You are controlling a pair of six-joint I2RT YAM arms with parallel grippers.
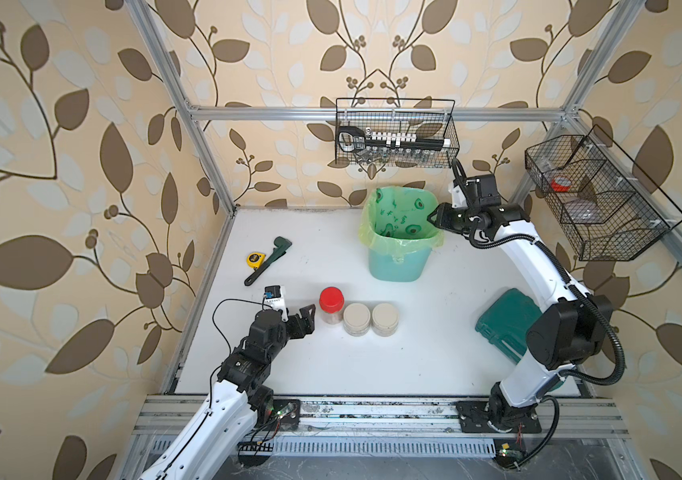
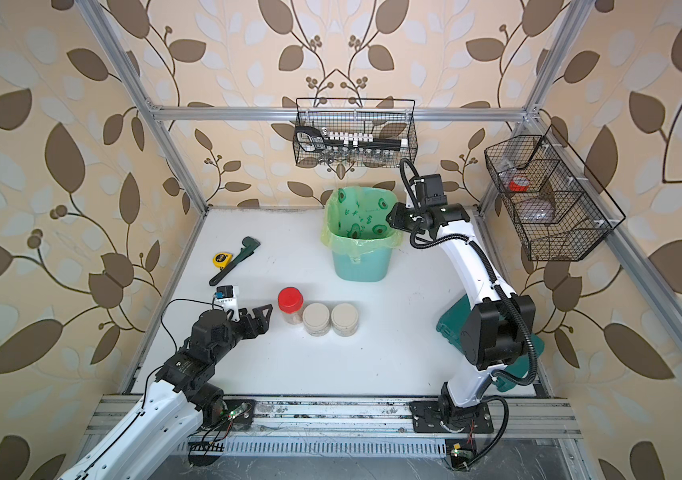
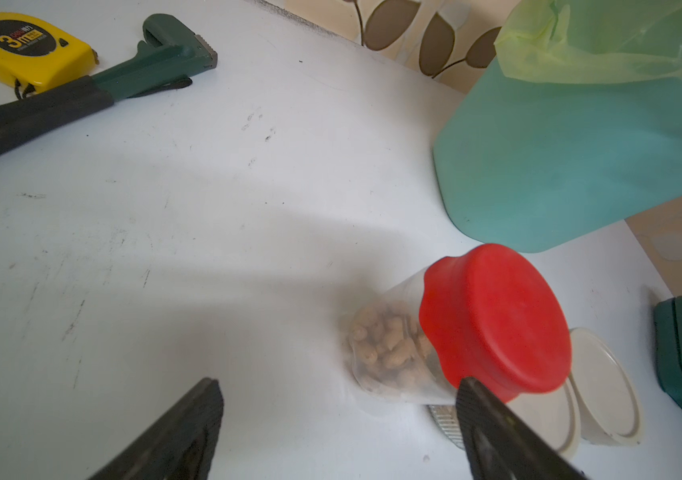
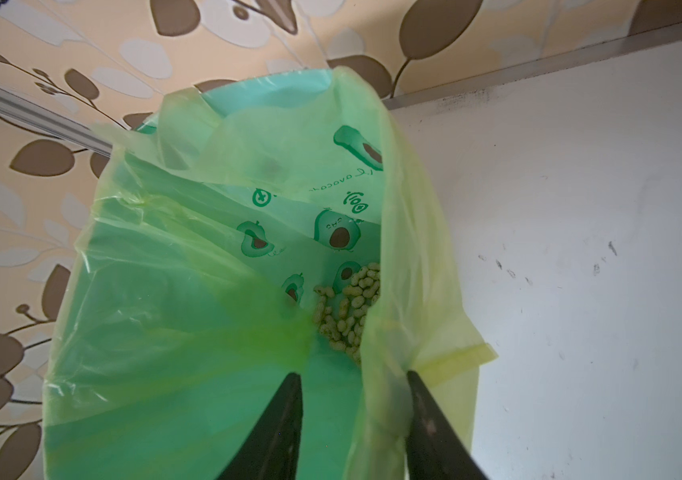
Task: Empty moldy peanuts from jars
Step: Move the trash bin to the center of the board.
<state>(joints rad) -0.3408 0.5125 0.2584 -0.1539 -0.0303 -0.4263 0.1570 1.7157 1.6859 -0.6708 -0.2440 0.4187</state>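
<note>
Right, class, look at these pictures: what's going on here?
Two robot arms are working on emptying peanuts from jars into a bin. The right gripper appears clamped on the lined rim of the green bin, where some peanuts already lie. The left gripper is open, close beside the red-lidded jar, which has nuts inside and its lid on. Two beige-lidded jars stand closed next to it.

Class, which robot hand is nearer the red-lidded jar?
Left. The left hand is open just beside the red-lidded jar; the right hand, far off, grips the mint-green bin.
</note>
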